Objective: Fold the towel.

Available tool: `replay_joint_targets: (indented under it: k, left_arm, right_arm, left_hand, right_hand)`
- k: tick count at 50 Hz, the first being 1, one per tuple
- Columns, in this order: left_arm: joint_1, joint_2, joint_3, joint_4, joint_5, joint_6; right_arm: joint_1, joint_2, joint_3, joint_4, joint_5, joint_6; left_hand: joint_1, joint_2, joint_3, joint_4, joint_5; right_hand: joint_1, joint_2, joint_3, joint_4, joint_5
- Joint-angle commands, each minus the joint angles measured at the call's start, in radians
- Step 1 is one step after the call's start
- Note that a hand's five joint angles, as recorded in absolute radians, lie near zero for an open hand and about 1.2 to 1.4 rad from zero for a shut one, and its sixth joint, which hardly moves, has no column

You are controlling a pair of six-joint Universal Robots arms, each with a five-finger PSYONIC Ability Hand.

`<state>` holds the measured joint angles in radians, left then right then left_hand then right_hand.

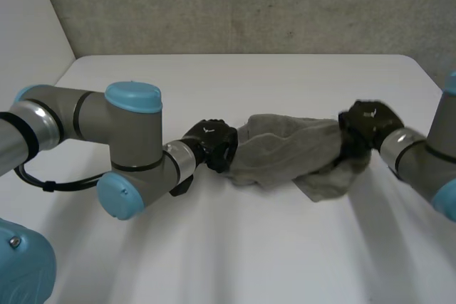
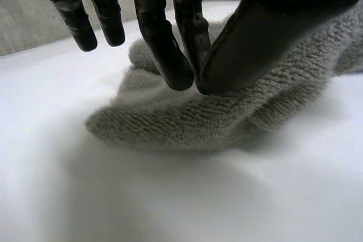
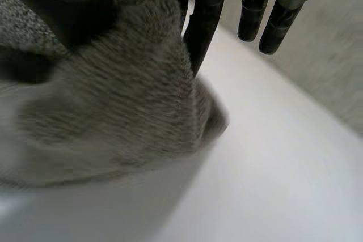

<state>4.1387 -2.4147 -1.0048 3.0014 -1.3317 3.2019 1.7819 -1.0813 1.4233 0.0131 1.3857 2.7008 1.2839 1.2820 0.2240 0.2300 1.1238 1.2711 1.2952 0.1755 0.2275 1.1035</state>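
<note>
A grey terry towel (image 1: pixel 285 151) lies bunched in a long roll across the middle of the white table (image 1: pixel 271 247). My left hand (image 1: pixel 212 146) is at the towel's left end. In the left wrist view the towel (image 2: pixel 193 120) has its edge pinched between the thumb and two fingers of my left hand (image 2: pixel 261 32), while the other fingers hang free. My right hand (image 1: pixel 367 124) holds the towel's right end. In the right wrist view the thumb of my right hand (image 3: pixel 62 4) presses the towel (image 3: pixel 125 100) against fingers (image 3: pixel 204 21) on its far side. A loose flap droops below the right hand.
A grey wall (image 1: pixel 235 5) rises behind the table's far edge. My left arm's elbow (image 1: pixel 128 147) reaches over the table's left part, and the right forearm (image 1: pixel 420 158) comes in from the right edge.
</note>
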Motion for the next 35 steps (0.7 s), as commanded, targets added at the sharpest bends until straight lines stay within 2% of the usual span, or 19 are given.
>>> replay_joint_targets:
  k: [1,9,11,12,13,14,15,19,21,23,26,28,29,30,31,32,33,34,35]
  left_arm:
    - [0.009,0.156,0.046,-0.019,-0.006,-0.002]
    - [0.02,0.402,0.016,-0.015,-0.001,-0.025]
    - [0.028,0.454,-0.032,-0.002,0.002,-0.05]
    - [0.038,0.492,-0.072,0.019,0.002,-0.075]
    - [0.038,0.493,-0.072,0.019,0.002,-0.076]
    - [0.047,0.524,-0.11,0.046,0.0,-0.098]
    - [0.052,0.54,-0.145,0.065,-0.004,-0.126]
    - [0.054,0.551,-0.21,0.077,-0.001,-0.18]
    - [0.054,0.546,-0.233,0.076,-0.003,-0.203]
    - [0.057,0.539,-0.274,0.074,-0.004,-0.234]
    - [0.063,0.534,-0.298,0.074,-0.006,-0.24]
    - [0.106,0.532,-0.328,0.074,-0.006,-0.24]
    - [0.106,0.532,-0.328,0.074,-0.006,-0.24]
    - [0.138,0.531,-0.342,0.073,-0.006,-0.241]
    - [0.162,0.529,-0.354,0.073,-0.006,-0.24]
    - [0.163,0.529,-0.354,0.073,-0.006,-0.24]
    - [0.182,0.531,-0.368,0.073,-0.004,-0.24]
    - [0.183,0.531,-0.368,0.073,-0.004,-0.24]
    - [0.201,0.531,-0.379,0.073,-0.003,-0.238]
  right_arm:
    - [0.056,-0.173,-0.095,-0.062,-0.034,0.077]
    - [0.123,-0.35,-0.188,-0.13,-0.086,0.24]
    - [0.209,-0.391,-0.199,-0.127,-0.164,0.249]
    - [0.209,-0.391,-0.199,-0.127,-0.165,0.249]
    - [0.255,-0.408,-0.198,-0.119,-0.192,0.249]
    - [0.255,-0.408,-0.198,-0.119,-0.192,0.249]
    - [0.296,-0.411,-0.199,-0.111,-0.189,0.244]
    - [0.349,-0.405,-0.222,-0.11,-0.152,0.243]
    - [0.364,-0.393,-0.253,-0.122,-0.084,0.241]
    - [0.367,-0.384,-0.264,-0.128,-0.065,0.238]
    - [0.384,-0.361,-0.276,-0.112,-0.076,0.226]
    - [0.395,-0.345,-0.277,-0.076,-0.108,0.209]
    - [0.405,-0.323,-0.267,-0.009,-0.161,0.174]
    - [0.412,-0.304,-0.259,0.078,-0.212,0.122]
    - [0.412,-0.304,-0.259,0.079,-0.212,0.122]
    - [0.415,-0.286,-0.248,0.178,-0.244,0.053]
    - [0.406,-0.272,-0.238,0.268,-0.255,-0.037]
    - [0.406,-0.272,-0.238,0.269,-0.255,-0.038]
    - [0.398,-0.266,-0.236,0.353,-0.252,-0.118]
  left_hand:
    - [0.095,0.097,-0.049,-0.055,0.081]
    - [0.104,0.106,-0.049,-0.055,0.09]
    - [0.007,0.009,-0.049,-0.055,-0.007]
    - [-0.292,-0.29,-0.049,-0.055,-0.307]
    - [-0.295,-0.293,-0.049,-0.055,-0.31]
    - [-0.789,-0.787,-0.049,-0.055,-0.804]
    - [-1.117,-1.115,-0.049,-0.055,-1.124]
    - [-1.109,-1.107,-0.049,-0.055,-1.123]
    - [-1.109,-1.107,-0.049,-0.055,-1.123]
    - [-1.109,-1.107,-0.049,-0.055,-1.123]
    - [-1.109,-1.107,-0.049,-0.055,-1.123]
    - [-1.109,-1.107,-0.049,-0.055,-1.123]
    - [-1.109,-1.107,-0.049,-0.055,-1.123]
    - [-1.109,-1.107,-0.049,-0.055,-1.123]
    - [-1.109,-1.107,-0.049,-0.055,-1.123]
    - [-1.109,-1.107,-0.049,-0.055,-1.123]
    - [-1.109,-1.107,-0.049,-0.055,-1.123]
    - [-1.109,-1.107,-0.049,-0.055,-1.123]
    - [-1.109,-1.107,-0.049,-0.055,-1.123]
  right_hand:
    - [0.125,0.101,-0.001,-0.053,0.118]
    - [0.125,0.101,-0.001,-0.053,0.118]
    - [0.125,0.101,-0.001,-0.053,0.118]
    - [0.125,0.101,-0.001,-0.053,0.118]
    - [0.125,0.101,-0.001,-0.053,0.118]
    - [0.125,0.101,-0.001,-0.053,0.118]
    - [0.125,0.101,-0.001,-0.053,0.118]
    - [0.125,0.101,-0.001,-0.053,0.118]
    - [0.125,0.101,-0.001,-0.053,0.118]
    - [0.125,0.101,-0.001,-0.053,0.118]
    - [0.125,0.101,-0.001,-0.053,0.118]
    - [0.125,0.101,-0.001,-0.053,0.118]
    - [0.004,-0.02,-0.001,-0.053,-0.003]
    - [-0.311,-0.335,-0.001,-0.053,-0.318]
    - [-0.314,-0.338,-0.001,-0.053,-0.321]
    - [-0.895,-0.92,-0.001,-0.053,-0.902]
    - [-1.267,-1.291,-0.001,-0.053,-1.103]
    - [-1.271,-1.295,-0.001,-0.053,-1.103]
    - [-1.271,-1.295,-0.001,-0.053,-1.103]
